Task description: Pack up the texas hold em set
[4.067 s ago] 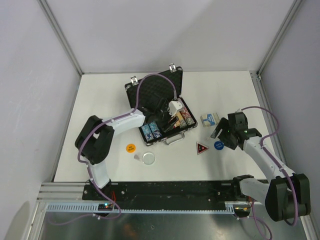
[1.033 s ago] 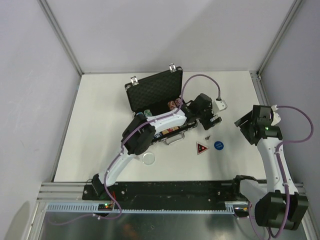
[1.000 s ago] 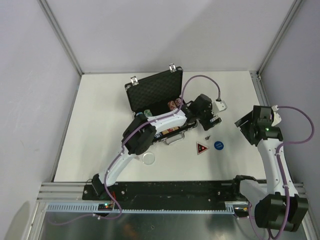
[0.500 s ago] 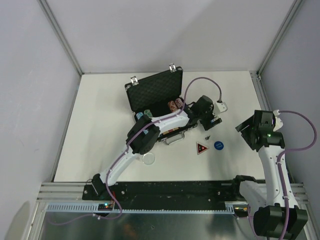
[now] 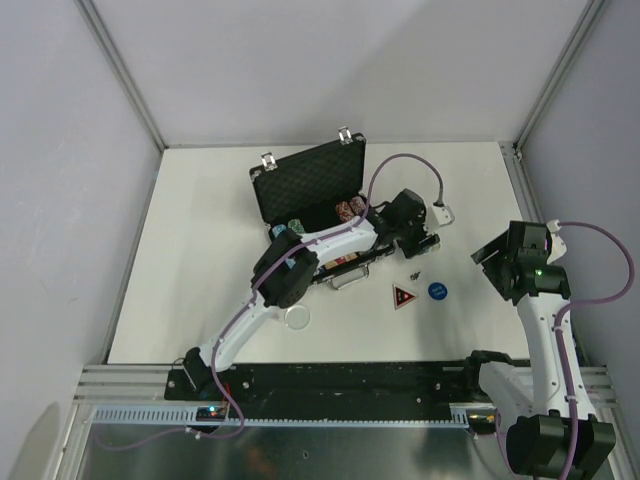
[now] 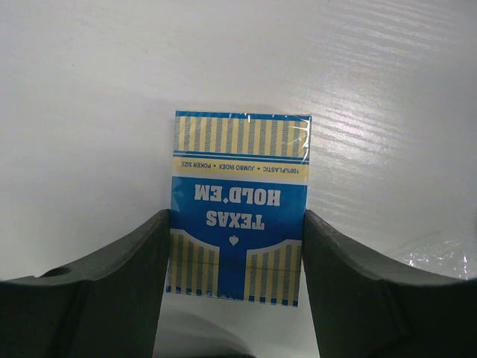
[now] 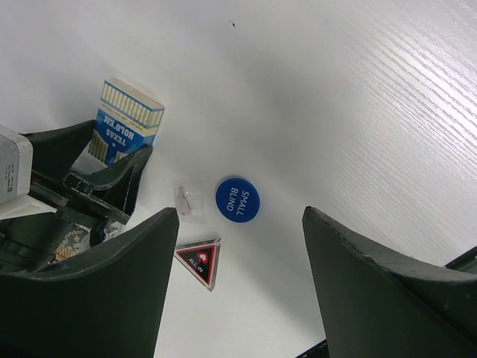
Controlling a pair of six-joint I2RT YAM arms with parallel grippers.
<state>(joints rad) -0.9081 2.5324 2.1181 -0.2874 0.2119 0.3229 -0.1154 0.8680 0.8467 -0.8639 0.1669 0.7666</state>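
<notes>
Left gripper (image 6: 237,224): jaws closed onto the blue "TEXAS HOLD'EM" card deck (image 6: 238,186), one finger pressed against each long side. Deck lies flat on the white table (image 6: 112,74), far end sticking out past the fingertips. Not lifted as far as the wrist view shows. In the top view this is just right of the briefcase (image 5: 310,185), left arm reaching across the case's base and hiding most of it.

Briefcase open, foam-lined lid standing up at the back, two latches on its top edge. Some poker chips (image 5: 347,210) visible in the base beside the arm.

Right gripper (image 7: 240,216): jaws wide apart, nothing between them, hovering over the table to the right of the deck, well apart from the case.

Under it on the table: blue "SMALL BLIND" button (image 7: 238,199), small clear packet (image 7: 190,201) just beside that, red "ALL IN" triangle (image 7: 199,260) near both. White round button (image 5: 297,317) lies near the case's front left, by the left arm.
</notes>
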